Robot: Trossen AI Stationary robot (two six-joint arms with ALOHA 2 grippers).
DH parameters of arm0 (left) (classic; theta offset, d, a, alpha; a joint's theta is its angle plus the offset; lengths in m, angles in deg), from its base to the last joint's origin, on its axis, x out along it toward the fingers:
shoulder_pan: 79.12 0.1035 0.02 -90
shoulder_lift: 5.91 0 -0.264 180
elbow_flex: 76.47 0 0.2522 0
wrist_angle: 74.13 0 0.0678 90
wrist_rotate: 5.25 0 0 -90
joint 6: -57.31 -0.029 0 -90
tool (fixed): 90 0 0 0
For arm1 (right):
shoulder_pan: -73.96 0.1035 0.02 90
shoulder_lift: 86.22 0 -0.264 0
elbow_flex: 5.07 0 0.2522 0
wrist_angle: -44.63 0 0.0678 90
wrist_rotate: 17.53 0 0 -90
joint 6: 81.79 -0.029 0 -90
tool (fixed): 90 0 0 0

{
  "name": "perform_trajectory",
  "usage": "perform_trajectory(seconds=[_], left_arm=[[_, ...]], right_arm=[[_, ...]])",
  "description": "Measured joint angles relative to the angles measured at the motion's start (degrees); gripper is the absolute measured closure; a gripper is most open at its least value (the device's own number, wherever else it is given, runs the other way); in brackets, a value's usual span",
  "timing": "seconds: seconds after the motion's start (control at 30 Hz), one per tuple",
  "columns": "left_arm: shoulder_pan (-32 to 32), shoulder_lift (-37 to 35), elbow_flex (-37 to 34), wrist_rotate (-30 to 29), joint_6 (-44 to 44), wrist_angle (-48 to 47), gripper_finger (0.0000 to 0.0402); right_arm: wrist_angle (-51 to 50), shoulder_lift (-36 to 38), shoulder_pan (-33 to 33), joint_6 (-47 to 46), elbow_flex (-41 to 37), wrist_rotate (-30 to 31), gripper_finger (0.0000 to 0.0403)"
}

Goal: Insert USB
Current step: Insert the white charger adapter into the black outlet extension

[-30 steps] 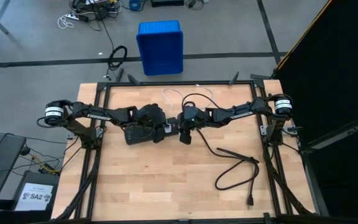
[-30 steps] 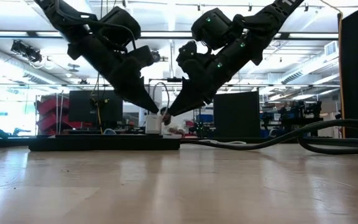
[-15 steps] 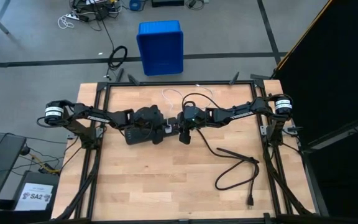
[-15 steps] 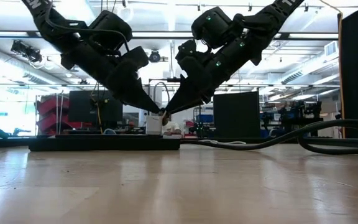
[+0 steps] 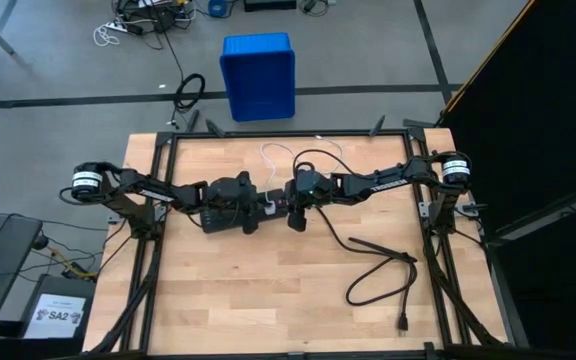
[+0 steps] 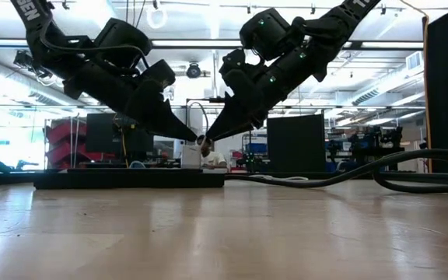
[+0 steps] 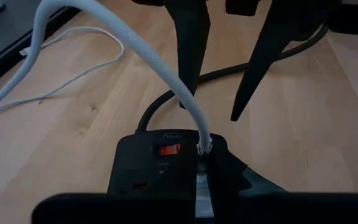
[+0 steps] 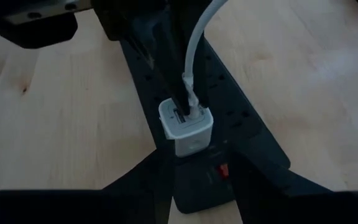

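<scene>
Wooden table [image 5: 268, 290] with black power strip [image 8: 229, 118], black cord [image 5: 378, 275], white USB cable [image 7: 73, 74].

Grey floor [image 5: 368, 60] crossed by dark lines surrounds the light wooden table [image 5: 268, 290]; a blue bin [image 5: 258, 75] stands just beyond the table's far edge, loose cables [image 5: 138, 25] farther off. Black curtain [image 5: 558, 110] off the table's right edge. In the low view, bright ceiling strip lights [image 6: 208, 43], a dark monitor [image 6: 111, 132], workshop clutter.

Thin white USB [image 8: 197, 37] cable, plug end seated upright in top of white charger cube [image 8: 186, 127] on black power strip [image 8: 241, 127], cable arching upward, remaining length lying slack across wooden table [image 7: 328, 124]
</scene>
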Motion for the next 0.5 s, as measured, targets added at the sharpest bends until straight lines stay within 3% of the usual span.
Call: perform_trajectory(seconds=[0.2, 0.5], left_arm=[[-0.1, 2.2, -0.2, 0.0, -1.2, 3.8, 0.0401], [-0.1, 11.0, -0.3, 0.6, -1.3, 19.5, 0.0401]], right_arm=[[1.1, 0.0, 0.0, -0.3, 0.0, 0.4, 0.0286], [1.0, 0.0, 0.0, -1.1, 0.0, 0.4, 0.0287]])
